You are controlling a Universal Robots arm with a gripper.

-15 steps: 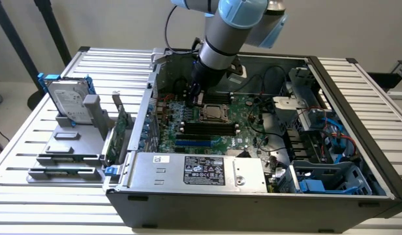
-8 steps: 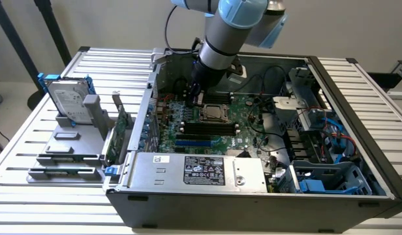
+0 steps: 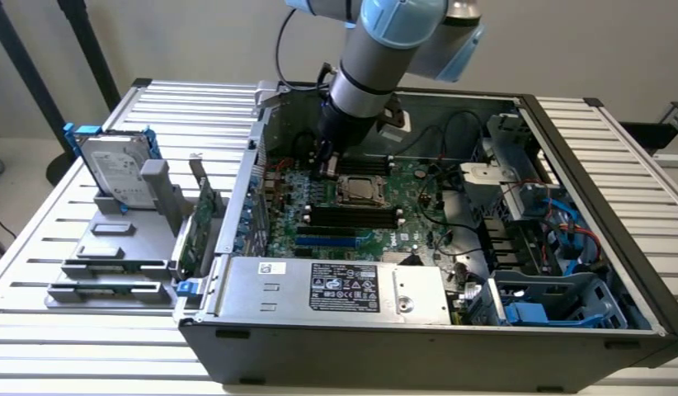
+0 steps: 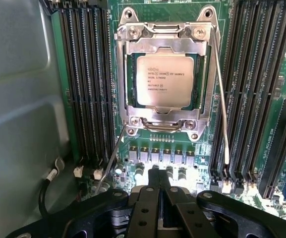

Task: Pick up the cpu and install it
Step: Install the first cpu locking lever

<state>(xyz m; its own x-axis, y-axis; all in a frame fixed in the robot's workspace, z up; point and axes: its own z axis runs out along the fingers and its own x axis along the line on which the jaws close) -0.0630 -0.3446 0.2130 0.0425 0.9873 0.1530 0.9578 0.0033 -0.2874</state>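
The cpu, a small square chip with a shiny silver top, lies flat in the metal socket frame on the green motherboard. It is also seen in the exterior view as the cpu in the middle of the open computer case. My gripper hangs over the board just beside the socket, its fingertips together with nothing between them. In the exterior view the gripper sits just off the socket toward the exterior view's left. Two thin socket levers stand unlatched beside the frame.
Black memory slots flank the socket on both sides. The grey case wall is close by. Outside the case stand a silver hard drive with blue brackets and a long green card. A power supply fills the case front.
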